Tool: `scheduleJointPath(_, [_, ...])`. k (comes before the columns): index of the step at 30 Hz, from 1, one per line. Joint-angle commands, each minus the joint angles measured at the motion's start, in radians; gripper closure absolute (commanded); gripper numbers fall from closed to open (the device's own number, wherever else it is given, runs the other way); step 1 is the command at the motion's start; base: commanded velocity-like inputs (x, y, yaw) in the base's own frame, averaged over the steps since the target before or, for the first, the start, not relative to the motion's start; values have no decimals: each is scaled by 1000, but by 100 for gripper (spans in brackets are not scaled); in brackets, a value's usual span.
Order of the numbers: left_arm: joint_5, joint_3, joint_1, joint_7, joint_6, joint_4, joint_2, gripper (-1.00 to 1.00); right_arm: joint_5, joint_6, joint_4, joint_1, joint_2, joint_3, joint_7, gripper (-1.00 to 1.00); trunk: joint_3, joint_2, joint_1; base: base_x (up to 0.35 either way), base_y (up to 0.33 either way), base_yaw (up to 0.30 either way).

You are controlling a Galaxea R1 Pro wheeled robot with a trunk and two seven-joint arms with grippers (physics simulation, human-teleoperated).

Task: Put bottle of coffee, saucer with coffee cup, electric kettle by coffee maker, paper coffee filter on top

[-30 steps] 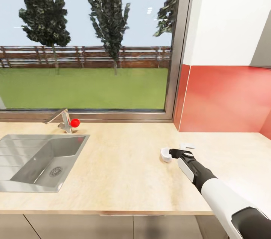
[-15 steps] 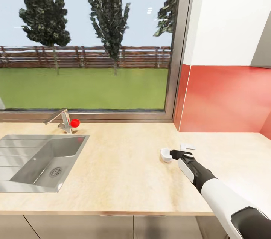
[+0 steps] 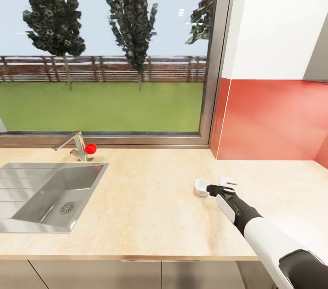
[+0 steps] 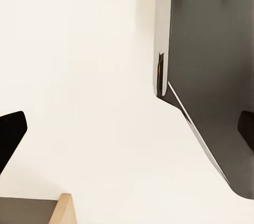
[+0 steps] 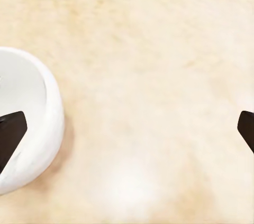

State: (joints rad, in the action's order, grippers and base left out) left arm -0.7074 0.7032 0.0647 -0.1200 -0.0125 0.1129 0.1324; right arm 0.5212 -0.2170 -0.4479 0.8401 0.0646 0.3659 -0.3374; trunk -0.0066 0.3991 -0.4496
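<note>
Spanning sink (image 3: 50,189) to red backsplash (image 3: 273,120), beige countertop (image 3: 150,207)

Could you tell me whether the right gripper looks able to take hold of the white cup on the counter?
Probably yes: the right gripper is open beside the cup, with bare counter around.
</note>
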Motion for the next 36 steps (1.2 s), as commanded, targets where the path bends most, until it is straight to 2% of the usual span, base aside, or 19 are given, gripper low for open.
scheduleJointPath(1, [-9, 9, 0, -6, -1, 2, 0, -100, 7, -5, -2, 0, 1, 8, -8, -100, -1, 1, 0, 0, 0, 0])
scheduleJointPath(24, [-9, 9, 1, -6, -2, 2, 1, -100, 6, -5, -2, 0, 1, 8, -8, -100, -1, 1, 0, 0, 32, 0])
scheduleJointPath(36, [-9, 9, 1, -6, -1, 2, 0, -100, 6, -5, 0, 0, 1, 8, -8, -100, -1, 1, 0, 90, 62, 0])
